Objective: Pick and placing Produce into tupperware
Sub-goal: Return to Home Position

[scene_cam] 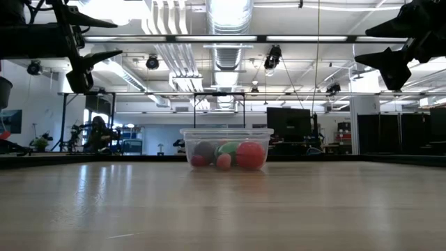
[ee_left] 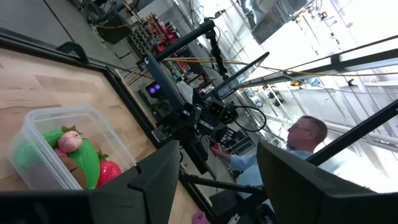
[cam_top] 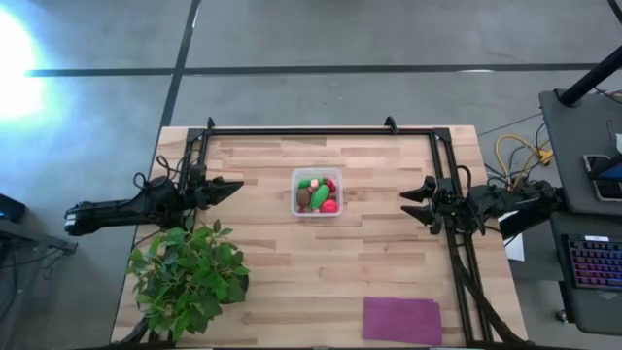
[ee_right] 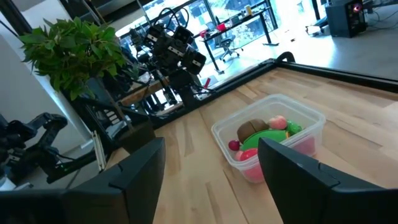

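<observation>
Wooden table (cam_top: pixel 292 262); produce (cam_top: pixel 318 193) half-hidden inside tupperware (cam_top: pixel 317 171)

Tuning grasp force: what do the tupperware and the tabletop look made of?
Tupperware: clear thin plastic, likely; produce shows through its walls. Table: pale wood planks, grain and seams visible, smooth slightly glossy finish, probably sealed.

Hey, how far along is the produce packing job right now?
Done: the produce sits inside the tupperware, none visible loose outside it. In hand: nothing; the left gripper and right gripper hang open and empty on either side. Remaining: apparently nothing.
</observation>
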Tool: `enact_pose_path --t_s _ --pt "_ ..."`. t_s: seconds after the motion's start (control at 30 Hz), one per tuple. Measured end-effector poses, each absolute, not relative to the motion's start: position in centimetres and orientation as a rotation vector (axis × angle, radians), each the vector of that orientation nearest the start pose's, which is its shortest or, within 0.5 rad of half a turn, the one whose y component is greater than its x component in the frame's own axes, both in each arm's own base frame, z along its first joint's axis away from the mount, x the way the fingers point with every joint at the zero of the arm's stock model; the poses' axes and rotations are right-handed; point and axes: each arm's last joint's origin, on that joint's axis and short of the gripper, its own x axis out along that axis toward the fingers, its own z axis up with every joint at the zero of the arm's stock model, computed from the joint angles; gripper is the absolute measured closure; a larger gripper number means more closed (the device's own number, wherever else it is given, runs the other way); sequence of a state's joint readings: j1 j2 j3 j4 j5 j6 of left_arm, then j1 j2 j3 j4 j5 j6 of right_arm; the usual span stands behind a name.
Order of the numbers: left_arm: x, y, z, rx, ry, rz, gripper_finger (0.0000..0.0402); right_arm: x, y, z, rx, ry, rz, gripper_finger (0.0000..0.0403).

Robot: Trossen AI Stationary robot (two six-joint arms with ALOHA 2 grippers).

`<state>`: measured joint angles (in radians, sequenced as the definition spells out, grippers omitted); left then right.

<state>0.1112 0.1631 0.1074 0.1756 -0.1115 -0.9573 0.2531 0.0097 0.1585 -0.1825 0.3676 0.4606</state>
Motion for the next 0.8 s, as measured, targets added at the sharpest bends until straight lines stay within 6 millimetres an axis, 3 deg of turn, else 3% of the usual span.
enact_pose_path --t_s 0.8 --pt "10.23 1.47 20.42 -0.952 -0.217 0.148 0.0201 8.4 1.1 19.86 0.45 0.005 -0.12 0.0151"
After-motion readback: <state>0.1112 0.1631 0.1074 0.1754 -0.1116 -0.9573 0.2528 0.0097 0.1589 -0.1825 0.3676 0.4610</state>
